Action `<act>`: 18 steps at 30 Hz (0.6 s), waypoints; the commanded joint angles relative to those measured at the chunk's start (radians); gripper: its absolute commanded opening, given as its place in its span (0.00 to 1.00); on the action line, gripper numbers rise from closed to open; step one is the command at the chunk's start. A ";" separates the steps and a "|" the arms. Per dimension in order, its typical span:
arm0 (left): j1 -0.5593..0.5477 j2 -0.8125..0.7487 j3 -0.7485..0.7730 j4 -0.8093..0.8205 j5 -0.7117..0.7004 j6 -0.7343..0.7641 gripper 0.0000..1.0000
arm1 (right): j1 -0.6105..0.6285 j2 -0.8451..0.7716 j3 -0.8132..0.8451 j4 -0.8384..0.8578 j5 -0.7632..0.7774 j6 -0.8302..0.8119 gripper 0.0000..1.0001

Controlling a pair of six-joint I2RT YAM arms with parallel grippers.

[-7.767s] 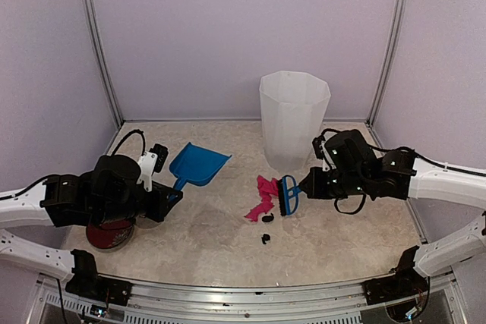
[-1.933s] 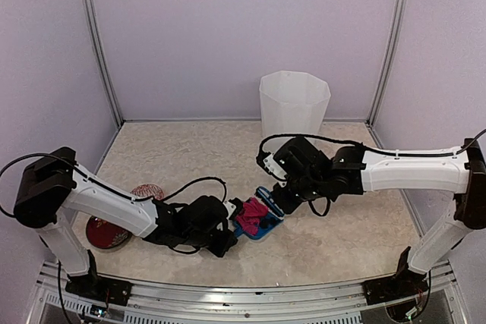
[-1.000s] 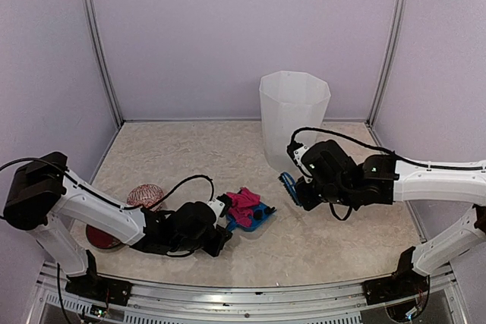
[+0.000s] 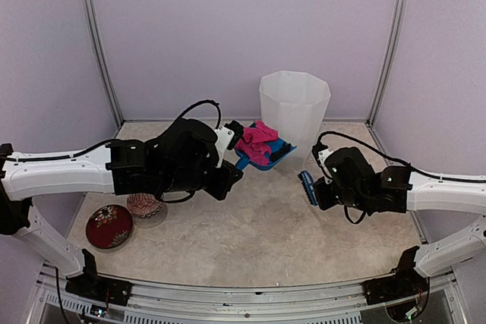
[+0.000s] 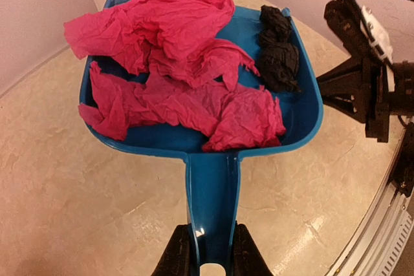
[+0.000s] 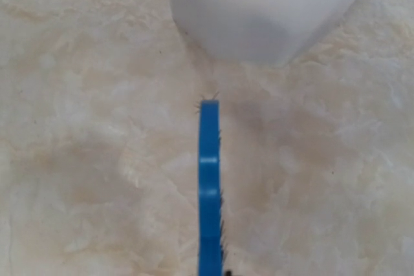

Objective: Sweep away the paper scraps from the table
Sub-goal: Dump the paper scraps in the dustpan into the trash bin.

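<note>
Overhead, the left gripper (image 4: 228, 158) holds the blue dustpan (image 4: 279, 155) raised just beside the left wall of the white bin (image 4: 295, 115); whether pan and bin touch cannot be told from this view. The paper scraps (image 4: 257, 140) show there as one magenta heap on the pan, with dark scraps at its right end.

The left wrist view gives more. Its two black fingers (image 5: 178, 256) pinch the dustpan's handle from both sides, and the pan (image 5: 304, 114) carries several crumpled magenta sheets (image 5: 174, 63) filling most of it, with a small clump of black scraps (image 5: 278, 56) against its right rim. Beneath the pan lies the beige table (image 5: 65, 179).

On the other side, the right gripper (image 4: 325, 187) is closed on the blue brush (image 4: 307, 186), low over the table (image 4: 266, 240) near the bin's base. The right wrist view hides the fingers entirely. It shows the brush (image 6: 209, 179) edge-on, a thin blue strip with bristles, pointing at the bin's foot (image 6: 272, 4) and stopping short of it, with bare marble surface (image 6: 77, 159) to either side.

Only the overhead view shows a red dish (image 4: 109, 226) near the left arm's base.
</note>
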 commanded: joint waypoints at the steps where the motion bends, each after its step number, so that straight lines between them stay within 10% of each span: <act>1: 0.033 0.008 0.151 -0.136 0.049 0.072 0.00 | -0.017 -0.041 -0.037 0.042 -0.024 0.008 0.00; 18: 0.185 0.389 0.802 -0.359 0.267 0.250 0.00 | -0.023 -0.099 -0.125 0.100 -0.067 0.042 0.00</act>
